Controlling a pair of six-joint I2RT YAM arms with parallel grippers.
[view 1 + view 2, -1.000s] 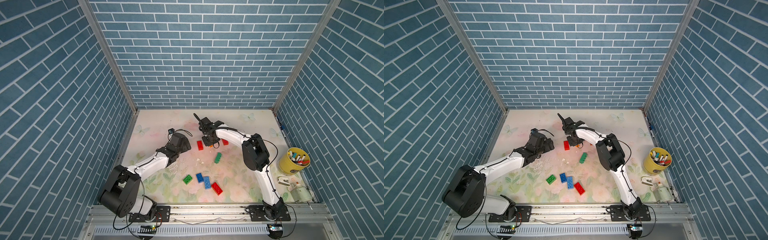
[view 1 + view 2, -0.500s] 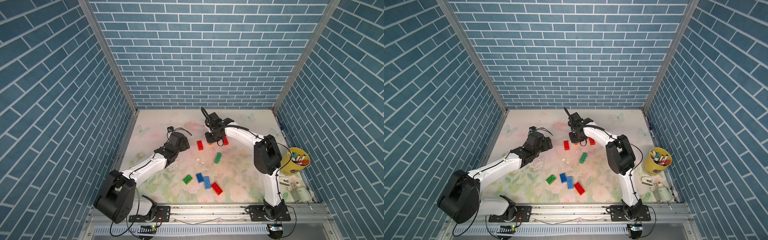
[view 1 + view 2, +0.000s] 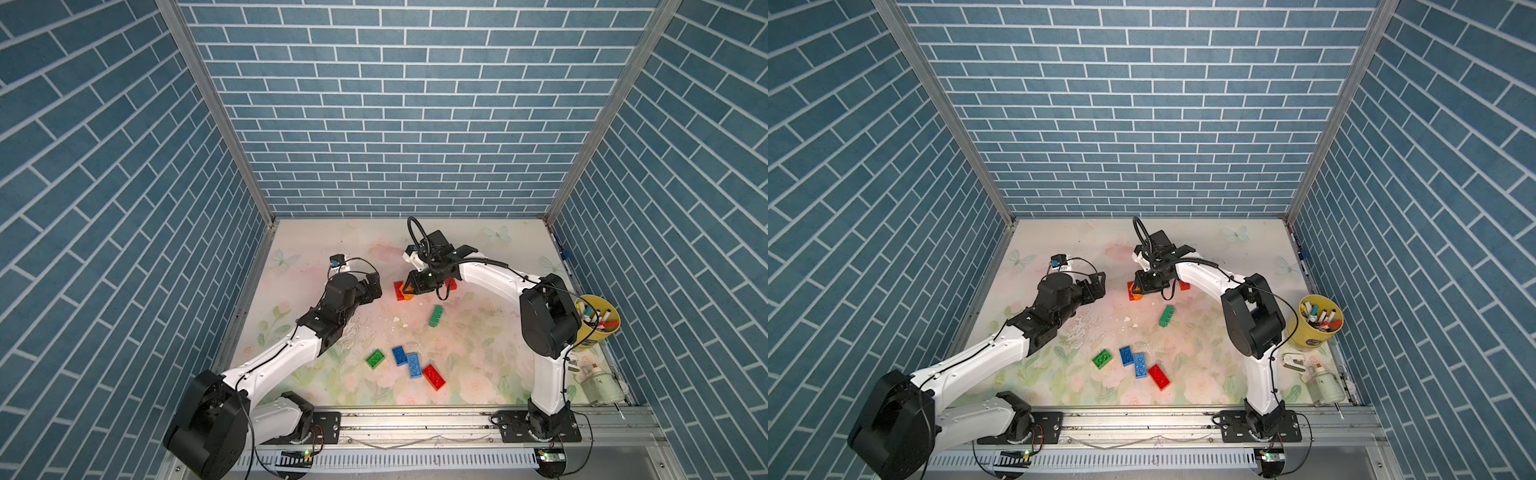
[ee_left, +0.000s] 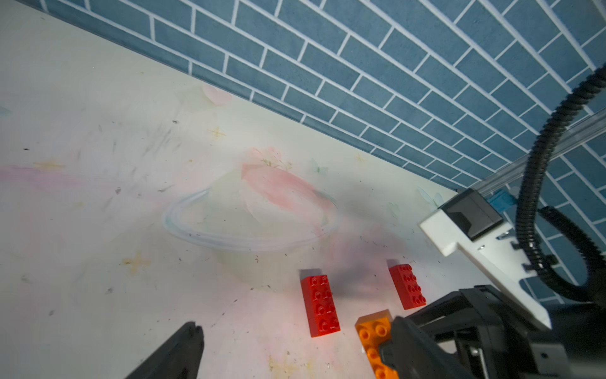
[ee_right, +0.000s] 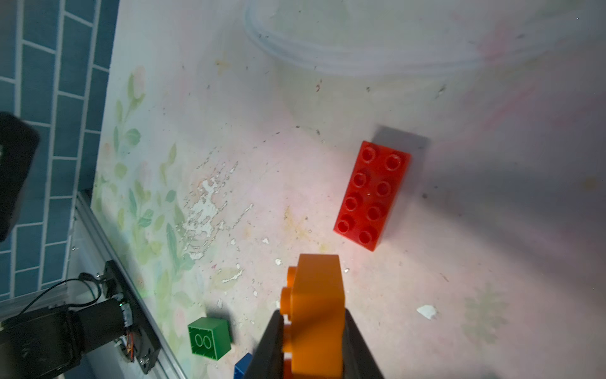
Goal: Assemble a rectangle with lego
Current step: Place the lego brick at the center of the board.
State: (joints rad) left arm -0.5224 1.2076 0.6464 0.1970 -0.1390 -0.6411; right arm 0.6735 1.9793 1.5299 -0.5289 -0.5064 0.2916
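- Right pincer (image 5: 313,316) clenched on the orange brick (image 5: 316,288); it is held just beside a red brick (image 5: 372,195) that lies studs-up on the bench (image 5: 475,262)
- Left pincer (image 3: 375,286) spread wide, grasping nothing; near that red brick
- Green brick (image 3: 435,316) lies mid-bench; a front cluster (image 3: 413,365) of green, blue and red bricks sits nearer the arm bases

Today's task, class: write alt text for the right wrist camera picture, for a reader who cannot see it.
The right gripper holds an orange lego brick over a worn, flower-printed table. A red eight-stud brick lies flat on the table, studs up, apart from the orange one, and a green brick sits farther off.
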